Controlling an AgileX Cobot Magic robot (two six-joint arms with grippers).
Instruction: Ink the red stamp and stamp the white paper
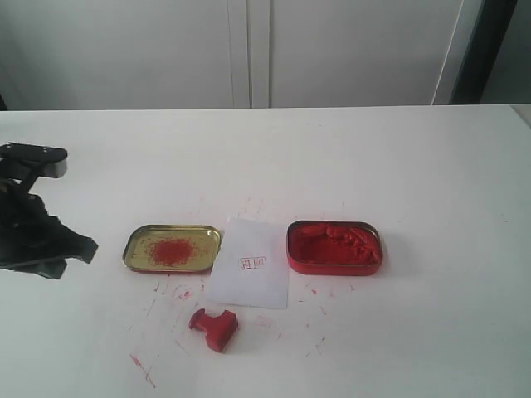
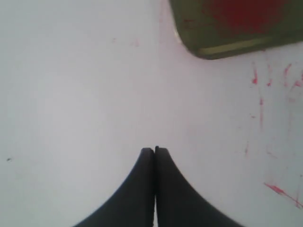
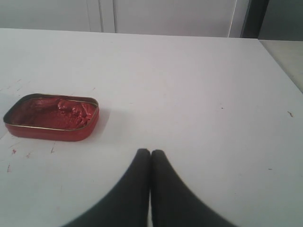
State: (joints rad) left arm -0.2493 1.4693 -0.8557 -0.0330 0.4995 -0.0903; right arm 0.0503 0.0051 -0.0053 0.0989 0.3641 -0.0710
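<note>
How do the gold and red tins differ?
The gold tin is shallow with only a thin red smear; the red tin is deeper and packed with lumpy paste. The gold tin lies left of the white paper, the red tin right. Both are open rounded rectangles.

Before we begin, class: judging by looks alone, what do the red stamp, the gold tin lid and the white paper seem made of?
The red stamp: probably moulded plastic, uniformly red with a dull sheen. The gold tin lid: likely thin metal, with a shiny brassy rim and red smears inside. The white paper: thin matte paper, lying flat and bearing a red imprint.
</note>
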